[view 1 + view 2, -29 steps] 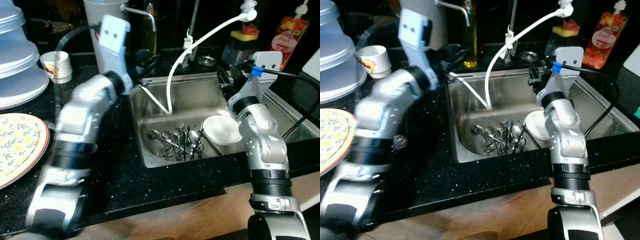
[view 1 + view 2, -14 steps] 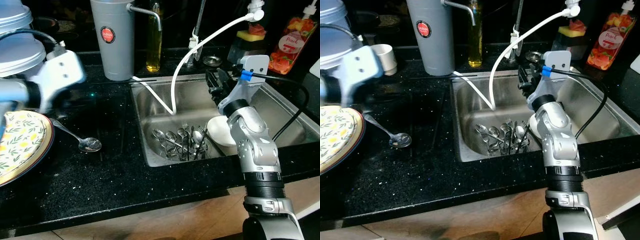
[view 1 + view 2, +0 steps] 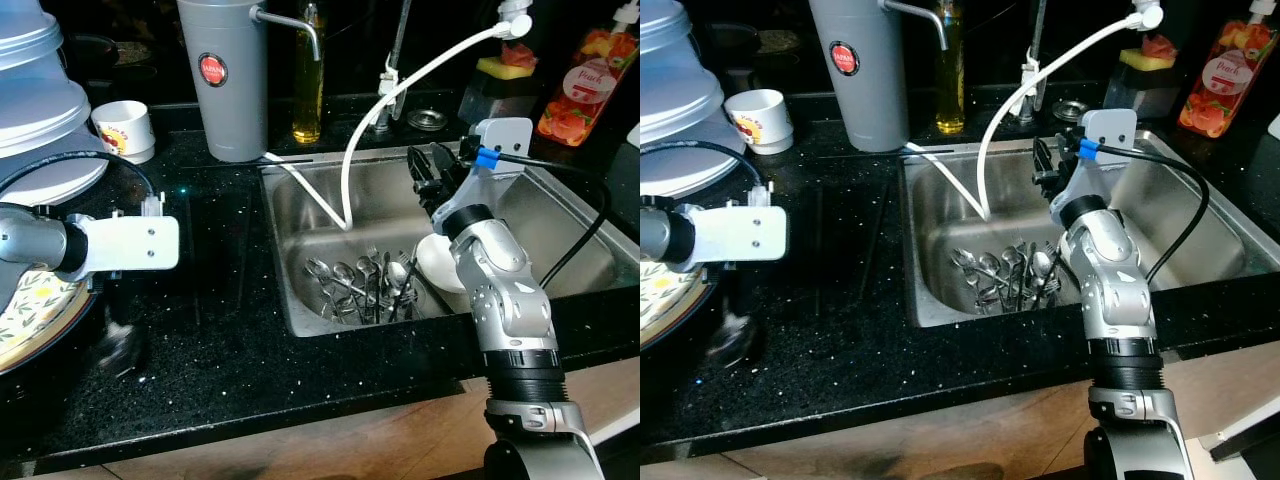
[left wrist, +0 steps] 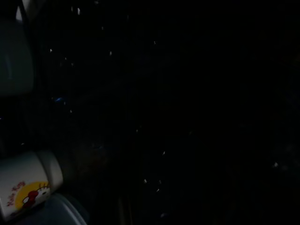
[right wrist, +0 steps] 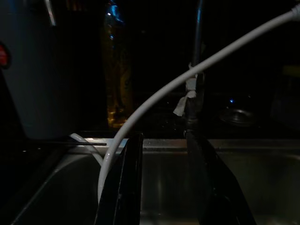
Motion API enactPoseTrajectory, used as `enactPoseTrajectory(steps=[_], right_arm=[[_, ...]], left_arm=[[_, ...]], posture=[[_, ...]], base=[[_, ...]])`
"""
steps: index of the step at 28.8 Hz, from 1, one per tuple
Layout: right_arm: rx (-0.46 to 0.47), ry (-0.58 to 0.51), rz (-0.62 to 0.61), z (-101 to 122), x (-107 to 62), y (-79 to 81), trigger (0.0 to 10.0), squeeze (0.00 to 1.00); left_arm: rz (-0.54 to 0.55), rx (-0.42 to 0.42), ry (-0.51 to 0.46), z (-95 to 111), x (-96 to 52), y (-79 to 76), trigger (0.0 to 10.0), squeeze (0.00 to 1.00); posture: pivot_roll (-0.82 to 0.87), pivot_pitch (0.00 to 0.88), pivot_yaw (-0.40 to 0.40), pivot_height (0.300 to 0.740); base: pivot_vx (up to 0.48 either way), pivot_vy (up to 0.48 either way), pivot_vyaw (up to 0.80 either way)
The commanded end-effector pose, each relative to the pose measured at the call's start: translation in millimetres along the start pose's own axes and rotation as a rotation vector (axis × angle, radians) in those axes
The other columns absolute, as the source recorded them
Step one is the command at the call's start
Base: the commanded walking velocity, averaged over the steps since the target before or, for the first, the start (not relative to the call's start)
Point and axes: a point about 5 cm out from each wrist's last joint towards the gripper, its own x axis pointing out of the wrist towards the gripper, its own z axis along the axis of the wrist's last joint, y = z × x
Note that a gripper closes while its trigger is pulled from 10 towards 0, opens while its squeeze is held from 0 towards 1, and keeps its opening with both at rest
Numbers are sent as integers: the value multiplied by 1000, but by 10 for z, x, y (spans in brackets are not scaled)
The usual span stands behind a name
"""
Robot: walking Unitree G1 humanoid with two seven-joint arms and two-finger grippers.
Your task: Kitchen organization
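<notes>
Several spoons and forks (image 3: 360, 285) lie in a heap in the steel sink (image 3: 560, 235), beside a white bowl (image 3: 432, 262). My right gripper (image 5: 164, 136) hovers above the sink's middle, open, with nothing between its fingers; it points toward the tap and the white hose (image 3: 400, 95). My left arm (image 3: 35, 245) reaches in from the left, its white wrist box (image 3: 130, 243) low over the black counter beside a flowered plate (image 3: 30, 310). A blurred grey shape, perhaps a spoon (image 3: 120, 345), is held in my left gripper just above the counter.
A grey thermos jug (image 3: 228, 75) and an oil bottle (image 3: 307, 80) stand behind the sink's left corner. A printed cup (image 3: 122, 128) and a stack of white dishes (image 3: 40, 110) sit at the back left. A soap bottle (image 3: 580, 90) and a sponge (image 3: 505, 68) stand at the back right.
My left arm swung from the sink's left rim out over the counter by the plate. A spoon lying on the counter half a second ago is gone from that spot. The right arm barely moved.
</notes>
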Motion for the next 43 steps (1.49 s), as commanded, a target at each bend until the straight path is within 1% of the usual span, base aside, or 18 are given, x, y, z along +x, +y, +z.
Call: enactPoseTrajectory(steps=[1, 4, 8, 10, 12, 16, 18, 21, 25, 29, 30, 33, 35, 36, 37, 39, 42, 43], right_arm=[[10, -10, 13, 11, 34, 25, 10000, 0], [14, -11, 23, 10, 47, 52, 10000, 0], [12, -12, 22, 18, 47, 39, 10000, 0], [8, -12, 20, 26, 46, 17, 10000, 0], [8, -12, 20, 26, 46, 17, 10000, 0], [7, -19, 20, 53, 63, -3, 10000, 0], [7, -20, 21, 57, 67, -3, 10000, 0], [8, -21, 26, 57, 72, 7, 10000, 0], [8, -21, 28, 59, 67, 10, 10000, 0], [9, -22, 26, 61, 50, 5, 10000, 0], [9, -22, 26, 61, 50, 5, 10000, 0], [12, -20, 24, 52, 41, -4, 10000, 0], [17, -20, 24, 48, 41, -2, 10000, 0], [19, -20, 25, 41, 40, 1, 10000, 0], [19, -20, 25, 41, 40, 1, 10000, 0], [21, -19, 31, 32, 48, 19, 10000, 0], [21, -20, 32, 33, 50, 23, 10000, 0], [18, -24, 37, 47, 51, 26, 10000, 0]], left_arm=[[-13, 30, 25, -12, -11, 12, 10000, 0], [-13, 30, -7, 65, 90, -54, 10000, 0], [18, -21, -81, 186, 259, -100, 10000, 0], [66, -75, -166, 327, 405, -81, 10000, 0], [66, -75, -166, 327, 405, -81, 10000, 0], [231, -178, -273, 577, 661, 112, 10000, 0], [279, -194, -274, 614, 710, 170, 10000, 0], [433, -245, -220, 645, 805, 352, 10000, 0], [511, -270, -198, 643, 799, 440, 10000, 0], [708, -378, -178, 558, 569, 697, 10000, 0], [708, -378, -178, 558, 569, 697, 10000, 0], [785, -466, -220, 462, 292, 825, 10000, 0], [795, -533, -244, 393, 188, 837, 10000, 0], [783, -652, -278, 336, 176, 791, 10000, 0], [783, -652, -278, 336, 176, 791, 10000, 0], [778, -770, -254, 257, 270, 686, 10000, 0], [782, -784, -242, 245, 290, 668, 10000, 0], [774, -881, -241, 250, 361, 599, 10000, 0]], posture=[[195, 33, -21, 740], [191, 29, -23, 740], [185, 26, -26, 740], [176, 20, -33, 740], [176, 20, -33, 740], [169, 18, -35, 740], [168, 19, -39, 740], [163, 21, -39, 740], [158, 21, -38, 740], [155, 23, -36, 740], [155, 23, -36, 740], [159, 25, -34, 740], [159, 25, -34, 740], [172, 27, -34, 740], [172, 27, -34, 740], [175, 27, -36, 740], [175, 27, -36, 740], [168, 27, -36, 740]], base=[[0, 0, 0], [0, 0, 0], [0, 0, 0], [0, 0, 0], [0, 0, 0], [0, 0, 0], [0, 0, 0], [0, 0, 0], [0, 0, 0], [0, 0, 0], [0, 0, 0], [0, 0, 0], [0, 0, 0], [0, 0, 0], [0, 0, 0], [0, 0, 0], [0, 0, 0], [0, 0, 0]])
